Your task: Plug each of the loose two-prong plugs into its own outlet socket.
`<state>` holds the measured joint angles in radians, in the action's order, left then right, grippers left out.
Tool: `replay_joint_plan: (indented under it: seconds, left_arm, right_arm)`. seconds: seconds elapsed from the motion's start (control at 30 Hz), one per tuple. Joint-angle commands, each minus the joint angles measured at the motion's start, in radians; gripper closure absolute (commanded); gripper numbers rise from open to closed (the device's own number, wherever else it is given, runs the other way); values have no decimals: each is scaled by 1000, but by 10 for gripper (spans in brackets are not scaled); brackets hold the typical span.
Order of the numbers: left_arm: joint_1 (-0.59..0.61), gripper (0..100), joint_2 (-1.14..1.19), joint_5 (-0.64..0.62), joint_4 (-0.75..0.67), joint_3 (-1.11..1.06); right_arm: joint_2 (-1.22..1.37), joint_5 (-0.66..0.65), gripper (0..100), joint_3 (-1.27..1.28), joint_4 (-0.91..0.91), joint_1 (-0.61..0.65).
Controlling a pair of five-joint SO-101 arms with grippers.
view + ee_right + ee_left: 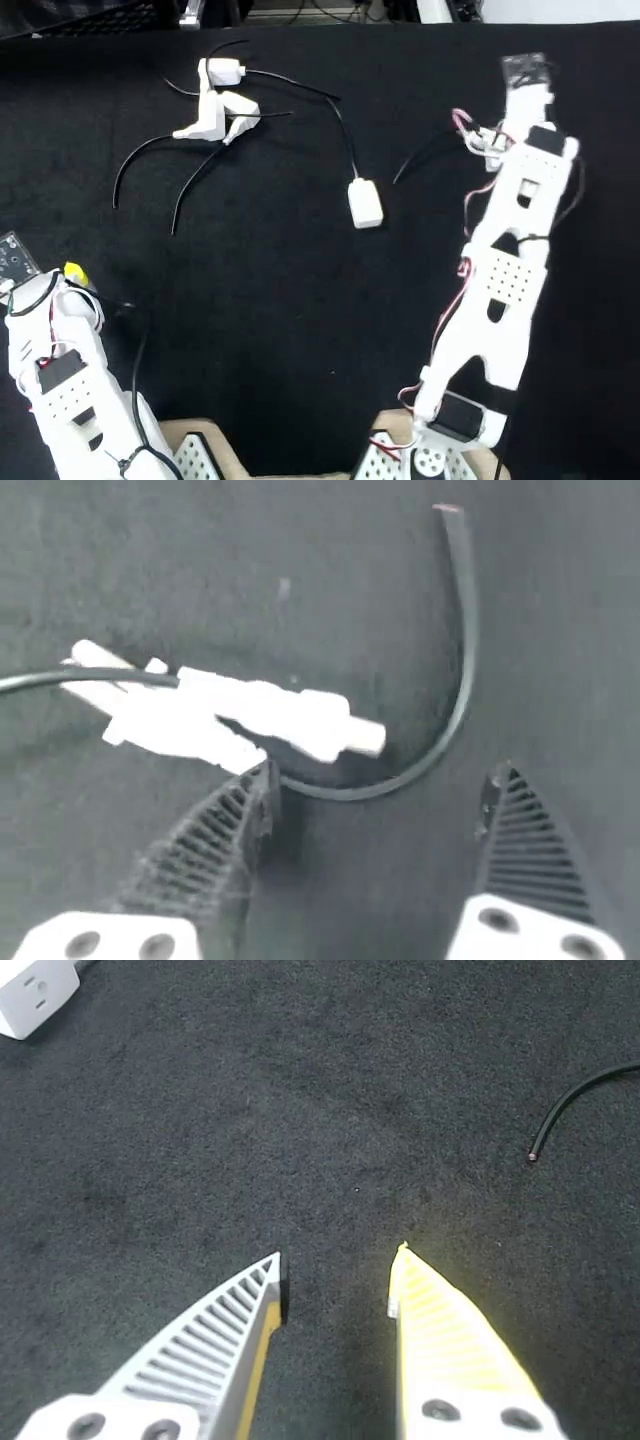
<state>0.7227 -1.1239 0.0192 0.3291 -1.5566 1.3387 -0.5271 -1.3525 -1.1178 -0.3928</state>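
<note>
A white cluster of plugs and sockets (pixel 216 108) lies at the far left of the black table, with black cables trailing from it. A single white socket block (pixel 365 203) lies mid-table on a cable that runs back to the plug (pixel 226 72) at the cluster. My left gripper (pixel 45 265) is at the near left, open (pixel 340 1253) over bare cloth, with the socket block (pixel 35 995) far off. My right gripper (pixel 525 72) is at the far right, open (pixel 382 775). Beyond its fingers lie other white plug pieces and a curved black cable (pixel 455 660).
Loose black cable ends lie on the cloth: two (pixel 145 165) at the left below the cluster, one (pixel 420 155) close to the right arm, and one (pixel 532 1156) ahead of my left gripper. Dark equipment lines the table's far edge.
</note>
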Motion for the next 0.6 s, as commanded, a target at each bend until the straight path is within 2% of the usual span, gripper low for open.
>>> replay_joint_plan:
  seconds: [0.0, 0.07, 0.13, 0.2, 0.4, 0.57]
  left_arm:
    - [-7, 819, -8, 11, -23, 5]
    - [-7, 819, -8, 11, -23, 5]
    - [-8, 819, -8, 11, -23, 7]
    - [-8, 819, -8, 11, -23, 7]
    - [-8, 819, -8, 11, -23, 7]
    - [-8, 820, -8, 11, -23, 7]
  right_arm:
    - [30, -51, 674, -41, 68, 46]
    - [68, -41, 674, -42, 68, 58]
    - [101, 21, 681, -47, 68, 58]
    - [131, 52, 735, -47, 68, 55]
    - [236, -124, 977, -50, 46, 86]
    - [232, -173, 988, -229, -126, 109]
